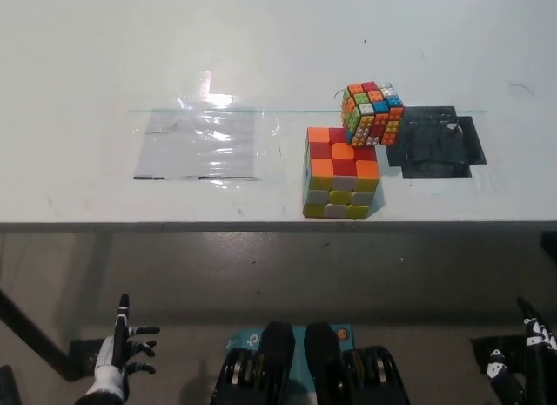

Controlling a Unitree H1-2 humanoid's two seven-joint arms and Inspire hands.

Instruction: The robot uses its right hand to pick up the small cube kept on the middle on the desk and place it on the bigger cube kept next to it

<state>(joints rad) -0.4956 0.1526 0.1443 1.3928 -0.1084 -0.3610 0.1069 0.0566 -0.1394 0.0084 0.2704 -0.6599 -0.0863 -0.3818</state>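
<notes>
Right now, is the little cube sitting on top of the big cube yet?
It looks so: the small cube rests on the back corner of the bigger cube, partly overhanging. Nothing is in hand: the right hand and left hand hang below the desk. Little seems left.
</notes>
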